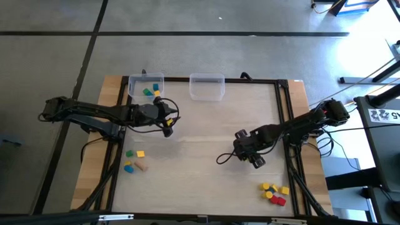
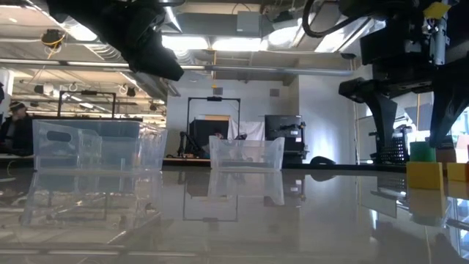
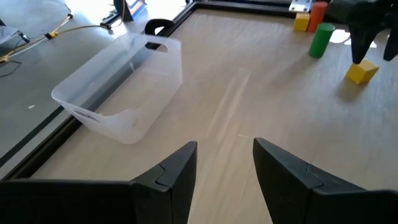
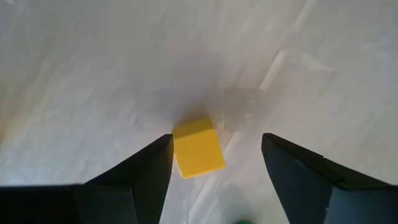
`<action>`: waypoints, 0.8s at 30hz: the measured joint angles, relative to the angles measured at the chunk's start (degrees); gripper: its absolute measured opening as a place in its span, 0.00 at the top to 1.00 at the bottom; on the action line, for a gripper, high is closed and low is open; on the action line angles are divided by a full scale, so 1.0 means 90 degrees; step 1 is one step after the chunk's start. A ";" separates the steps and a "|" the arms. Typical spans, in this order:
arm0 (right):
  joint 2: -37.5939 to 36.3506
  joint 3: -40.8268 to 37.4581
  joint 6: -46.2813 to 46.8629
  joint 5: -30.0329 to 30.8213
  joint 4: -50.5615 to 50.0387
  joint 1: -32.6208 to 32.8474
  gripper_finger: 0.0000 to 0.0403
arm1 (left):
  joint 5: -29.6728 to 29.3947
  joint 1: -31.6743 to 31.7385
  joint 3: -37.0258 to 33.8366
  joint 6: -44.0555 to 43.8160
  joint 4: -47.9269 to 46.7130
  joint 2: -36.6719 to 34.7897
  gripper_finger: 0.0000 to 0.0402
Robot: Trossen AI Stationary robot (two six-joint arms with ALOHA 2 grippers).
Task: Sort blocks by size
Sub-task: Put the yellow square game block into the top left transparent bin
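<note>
Jaws of the right gripper (image 4: 214,158) gape wide around a yellow block (image 4: 198,148) at the desk's (image 1: 206,134) four o'clock, while the left gripper (image 3: 224,158) hangs open at ten.

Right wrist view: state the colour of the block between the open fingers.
Yellow. The block lies on the table between the right gripper fingers, untouched; the right wrist view shows it best.

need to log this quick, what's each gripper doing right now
Left gripper: open, holding nothing.
Right gripper: open, with a yellow block between its fingers, not gripped.
</note>
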 joint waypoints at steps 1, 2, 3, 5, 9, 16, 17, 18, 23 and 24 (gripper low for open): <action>0.0020 0.0000 0.0008 0.0002 0.0010 0.0000 0.38 | 0.0001 0.0010 0.0000 0.0009 -0.0032 0.0000 0.61; 0.0053 0.0000 0.0020 0.0002 0.0024 0.0000 0.38 | -0.0001 0.0012 0.0000 0.0031 -0.0040 0.0000 0.61; 0.0080 0.0000 0.0023 0.0003 0.0008 0.0000 0.38 | -0.0003 0.0012 0.0000 0.0048 -0.0041 0.0000 0.61; 0.0179 0.0000 0.0028 -0.0054 -0.0026 0.0022 0.38 | -0.0004 0.0012 0.0000 0.0049 -0.0043 0.0000 0.61; 0.0398 0.0000 0.0043 -0.0167 -0.0047 0.0275 0.38 | -0.0004 0.0015 0.0000 0.0049 -0.0060 0.0000 0.61; 0.0792 0.0000 0.0042 0.0840 -0.0074 0.0719 0.38 | -0.0006 0.0015 0.0000 0.0192 -0.0029 0.0000 0.61; 0.0856 0.0000 0.0040 0.0928 -0.0075 0.0731 0.38 | -0.0006 0.0015 0.0000 0.0192 -0.0013 0.0000 0.61; 0.0929 0.0000 0.0028 0.0950 -0.0084 0.0757 0.38 | -0.0006 0.0015 0.0000 0.0192 -0.0007 0.0000 0.61; 0.1229 0.0009 0.0015 0.0949 -0.0152 0.0748 0.38 | -0.0005 0.0015 0.0000 0.0184 -0.0009 0.0000 0.61; 0.1254 0.0021 0.0010 0.0938 -0.0162 0.0748 0.39 | -0.0006 0.0015 0.0000 0.0180 -0.0006 0.0000 0.61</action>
